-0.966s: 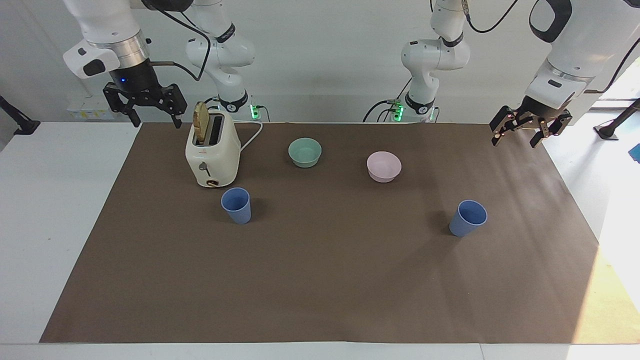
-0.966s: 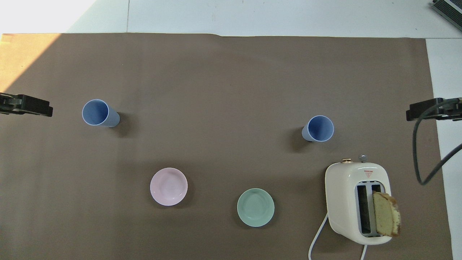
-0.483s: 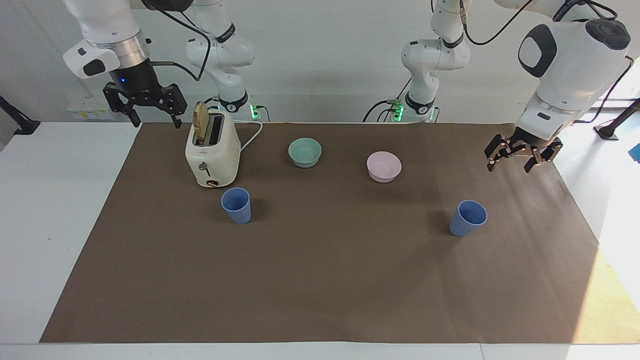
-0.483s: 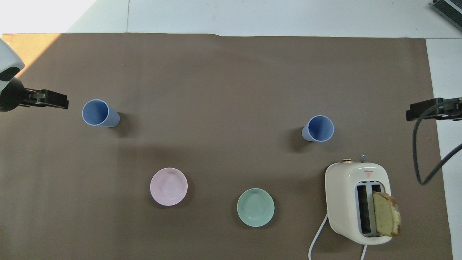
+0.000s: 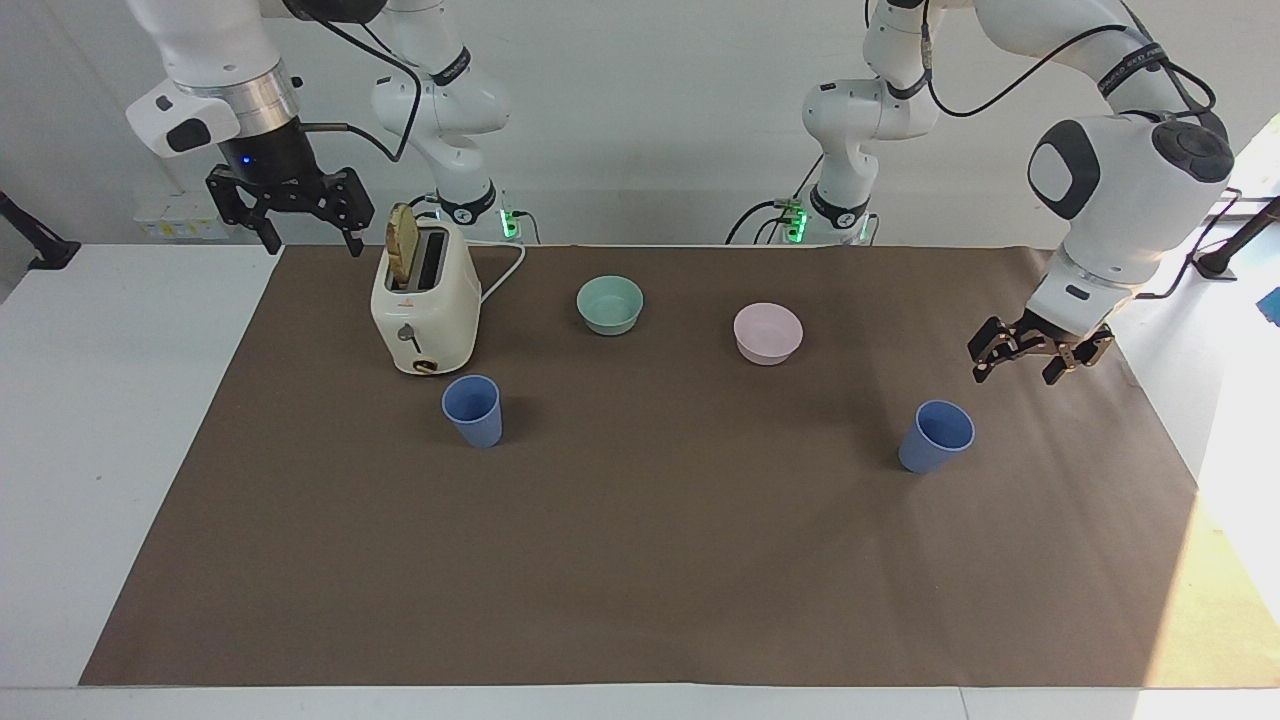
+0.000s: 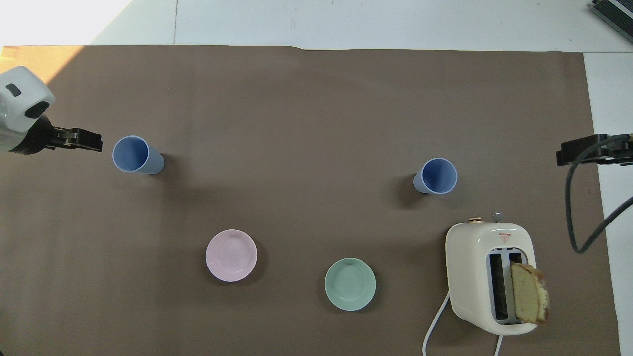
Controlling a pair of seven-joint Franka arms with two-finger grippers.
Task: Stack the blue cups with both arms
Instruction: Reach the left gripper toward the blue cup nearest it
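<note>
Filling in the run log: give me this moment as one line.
left gripper: open, over mat beside blue cup | right gripper: open, waiting by toaster | second blue cup: upright | unstacked

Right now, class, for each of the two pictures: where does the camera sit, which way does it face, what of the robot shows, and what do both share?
Facing view: high across the table, looking at the robots; both white arms, the open left hand and the open right hand show.
Overhead view: above the robots' end, looking steeply down; the left hand with its white wrist and the right hand show.
Shared: two matte blue tapered cups, cream toaster.
</note>
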